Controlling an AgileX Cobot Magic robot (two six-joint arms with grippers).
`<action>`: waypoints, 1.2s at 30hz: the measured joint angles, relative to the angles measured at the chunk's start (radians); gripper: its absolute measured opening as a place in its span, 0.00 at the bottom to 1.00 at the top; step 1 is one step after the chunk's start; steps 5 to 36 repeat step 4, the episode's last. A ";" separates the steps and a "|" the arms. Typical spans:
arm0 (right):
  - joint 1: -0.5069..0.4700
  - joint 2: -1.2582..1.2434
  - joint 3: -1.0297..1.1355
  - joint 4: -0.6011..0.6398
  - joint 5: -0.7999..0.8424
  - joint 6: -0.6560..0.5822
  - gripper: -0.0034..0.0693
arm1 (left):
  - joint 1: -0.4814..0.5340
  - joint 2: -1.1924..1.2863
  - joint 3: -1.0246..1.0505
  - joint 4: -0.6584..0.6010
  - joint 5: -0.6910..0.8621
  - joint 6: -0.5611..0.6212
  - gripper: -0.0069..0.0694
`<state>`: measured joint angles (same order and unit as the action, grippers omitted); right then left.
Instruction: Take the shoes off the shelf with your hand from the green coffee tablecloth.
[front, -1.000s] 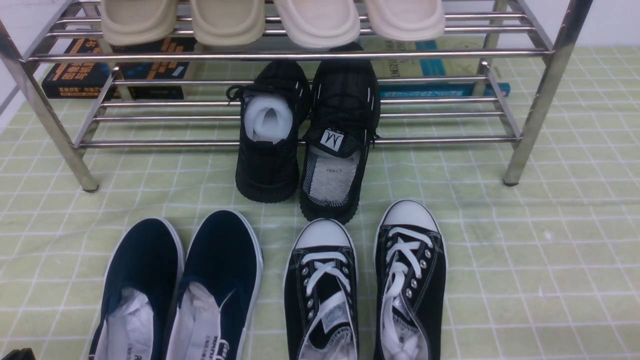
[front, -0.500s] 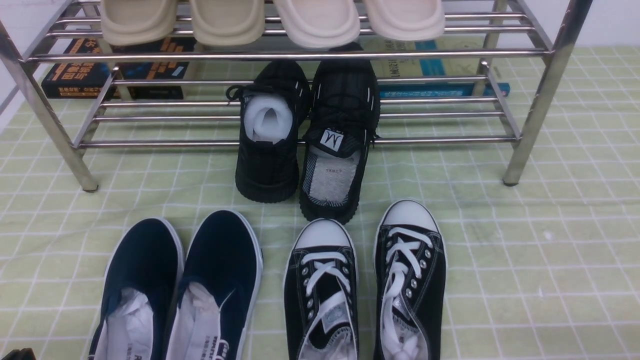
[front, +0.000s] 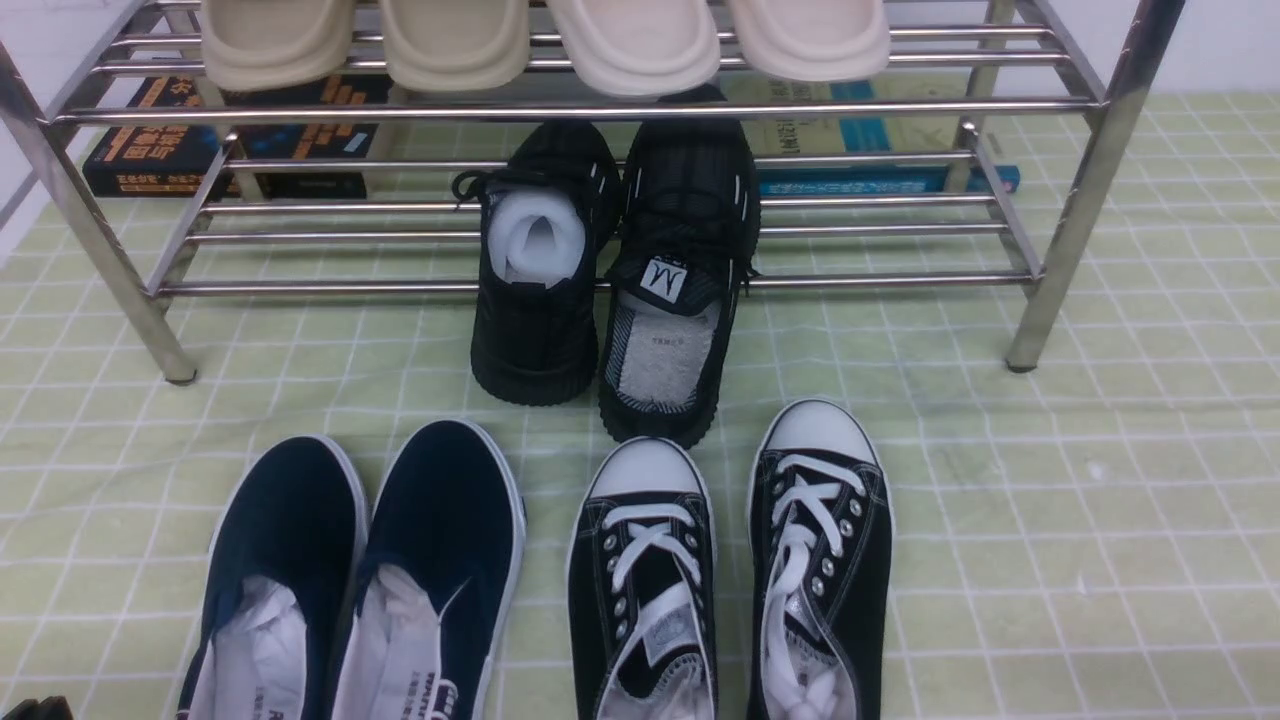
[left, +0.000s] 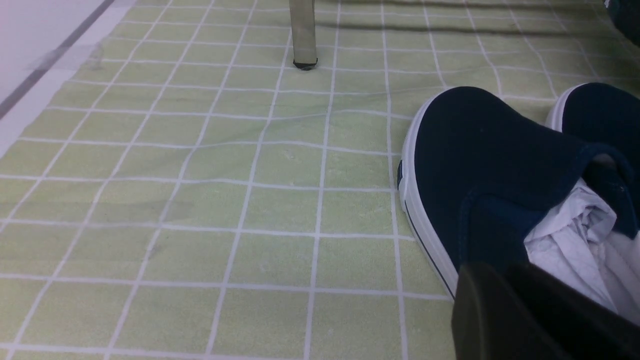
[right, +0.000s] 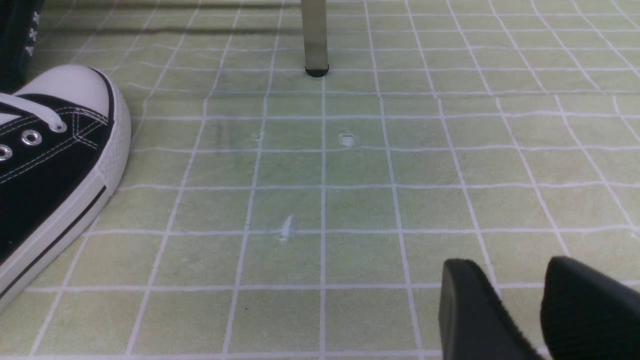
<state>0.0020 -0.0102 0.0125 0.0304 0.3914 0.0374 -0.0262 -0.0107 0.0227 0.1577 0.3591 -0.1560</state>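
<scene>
Seems nearly done: navy shoes (front: 360, 570) off the shelf (front: 600, 110), resting on the green cloth (front: 1050, 500). Left gripper (left: 505, 282) beside one shoe, grip impossible to tell; right gripper (right: 515, 280) spread, empty.

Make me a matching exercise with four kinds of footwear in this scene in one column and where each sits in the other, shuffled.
Things:
1. navy slip-ons
2. black mesh shoes
3. beige slippers
4. black lace-up sneakers

Places:
A. on the shelf's top tier
B. on the cloth, near left
C. on the cloth, near centre
D. half on the lower tier, heels overhanging

Pairs: 1-B, 2-D, 3-A, 4-C
</scene>
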 joint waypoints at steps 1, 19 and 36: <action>0.000 0.000 0.000 0.000 0.000 0.000 0.38 | 0.000 0.000 0.000 0.000 0.000 0.000 0.21; 0.000 0.000 0.000 0.000 0.000 0.000 0.38 | 0.000 0.000 0.000 0.000 0.000 0.000 0.21; 0.000 0.000 0.000 0.000 0.000 0.000 0.38 | 0.000 0.000 0.000 0.000 0.000 0.000 0.21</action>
